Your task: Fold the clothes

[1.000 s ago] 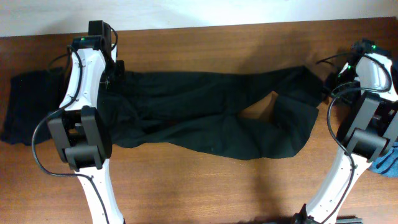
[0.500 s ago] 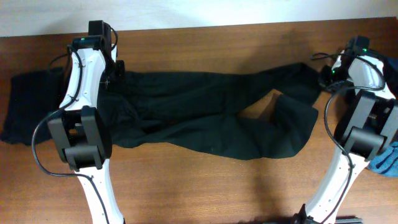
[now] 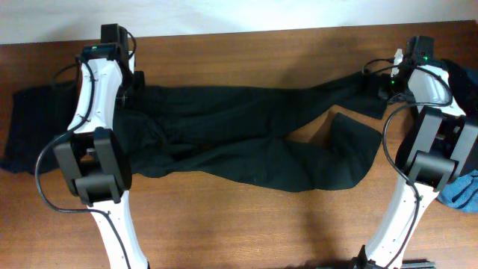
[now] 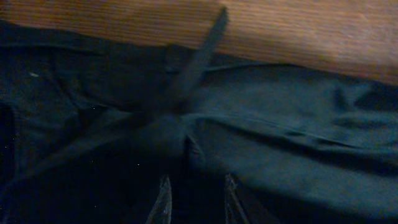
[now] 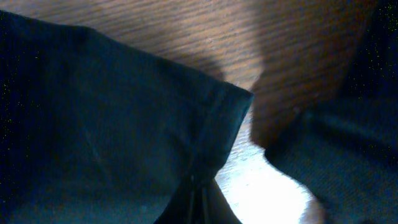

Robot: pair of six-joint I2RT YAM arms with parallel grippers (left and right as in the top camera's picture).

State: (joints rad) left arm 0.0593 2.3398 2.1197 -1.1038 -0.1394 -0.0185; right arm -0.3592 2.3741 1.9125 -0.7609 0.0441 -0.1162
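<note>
A long pair of black trousers [image 3: 239, 127] lies across the wooden table, waist to the left and legs to the right. My left gripper [image 3: 137, 88] is at the waistband. Its fingers [image 4: 163, 200] stand a little apart, with dark cloth [image 4: 280, 112] below them and creases running towards them. My right gripper [image 3: 382, 84] is shut on the hem of the far leg [image 5: 230, 118], pinching the cloth edge at the far right. The near leg ends loose and curled [image 3: 358, 149].
A second black garment [image 3: 30, 127] lies at the table's left edge. A blue piece [image 3: 463, 190] sits at the right edge by the right arm's base. More dark cloth [image 3: 459, 75] lies behind the right arm. Bare wood [image 3: 246, 224] runs along the front.
My right gripper has shut on the far leg's hem and moved towards the back, drawing that leg straighter. The left arm has shifted only slightly.
</note>
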